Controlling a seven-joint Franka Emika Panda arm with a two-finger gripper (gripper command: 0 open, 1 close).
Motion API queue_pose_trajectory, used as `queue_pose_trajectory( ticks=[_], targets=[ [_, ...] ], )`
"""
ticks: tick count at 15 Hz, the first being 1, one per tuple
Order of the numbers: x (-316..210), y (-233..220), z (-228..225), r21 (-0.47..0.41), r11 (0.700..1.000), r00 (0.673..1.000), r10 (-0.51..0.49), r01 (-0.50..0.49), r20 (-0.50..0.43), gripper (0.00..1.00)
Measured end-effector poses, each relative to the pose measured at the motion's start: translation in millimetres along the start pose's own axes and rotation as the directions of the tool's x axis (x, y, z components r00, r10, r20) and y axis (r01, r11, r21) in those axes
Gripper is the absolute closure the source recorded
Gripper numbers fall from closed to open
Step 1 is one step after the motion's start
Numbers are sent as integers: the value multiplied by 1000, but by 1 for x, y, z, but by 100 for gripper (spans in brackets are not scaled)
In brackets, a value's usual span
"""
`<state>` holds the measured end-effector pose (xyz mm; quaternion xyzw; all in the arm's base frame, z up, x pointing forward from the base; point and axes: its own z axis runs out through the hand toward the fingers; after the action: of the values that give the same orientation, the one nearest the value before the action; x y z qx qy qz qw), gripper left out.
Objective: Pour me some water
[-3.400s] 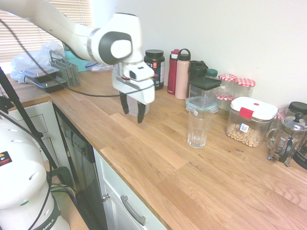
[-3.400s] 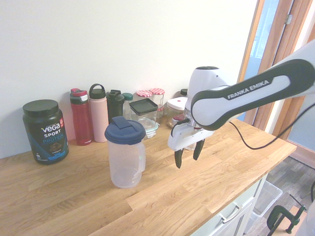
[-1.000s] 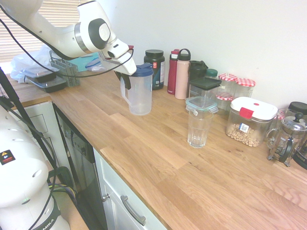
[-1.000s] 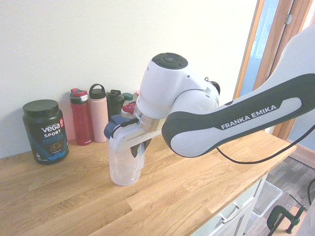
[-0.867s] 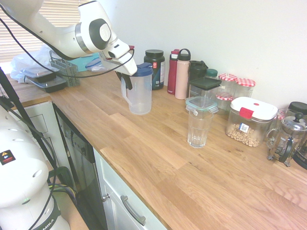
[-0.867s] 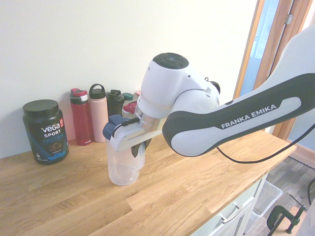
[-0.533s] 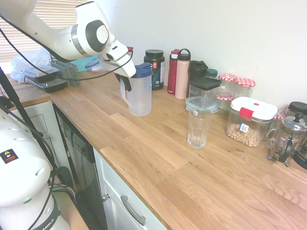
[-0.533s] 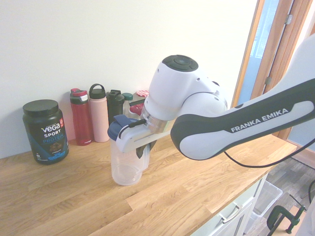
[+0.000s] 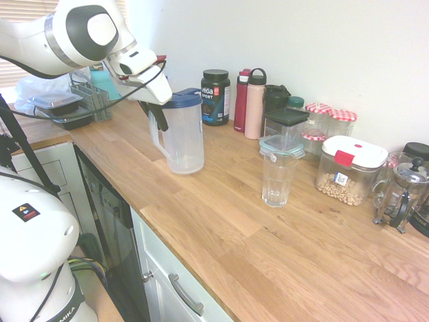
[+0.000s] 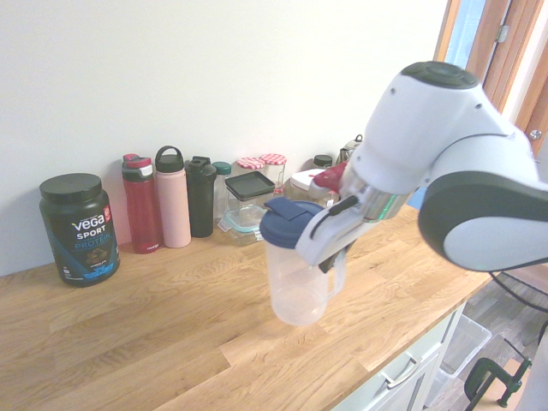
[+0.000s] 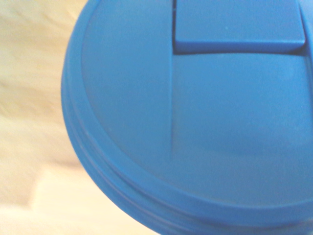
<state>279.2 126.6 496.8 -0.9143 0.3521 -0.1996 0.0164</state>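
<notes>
A clear plastic pitcher with a blue lid hangs slightly tilted just over the wooden counter. My gripper is shut on its handle. The second exterior view shows the same pitcher near the counter's front edge, with the gripper closed on the handle at its side. The blue lid fills the wrist view. An empty drinking glass stands on the counter to the pitcher's right, well apart from it. I cannot tell how much water the pitcher holds.
Along the wall stand a black Vega tub, a red bottle, a pink bottle, jars, a lidded box of nuts and a French press. A dish rack sits at far left.
The arm has lifted the pitcher off the counter and moved it a little sideways. The gripper has closed on the handle. The glass has not moved.
</notes>
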Motion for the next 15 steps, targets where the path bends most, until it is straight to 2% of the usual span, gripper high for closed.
queue_pose_trajectory(
  ticks=[4,8,10,12,15],
  targets=[
    [59,98,-42,32,997,993,-71,68,92,100],
    [125,222,-18,79,966,957,-254,245,139,100],
    [141,267,-6,135,952,945,-294,276,140,100],
    [151,287,-7,132,950,948,-298,282,114,100],
    [179,261,-10,81,950,943,-310,301,123,100]
  ],
)
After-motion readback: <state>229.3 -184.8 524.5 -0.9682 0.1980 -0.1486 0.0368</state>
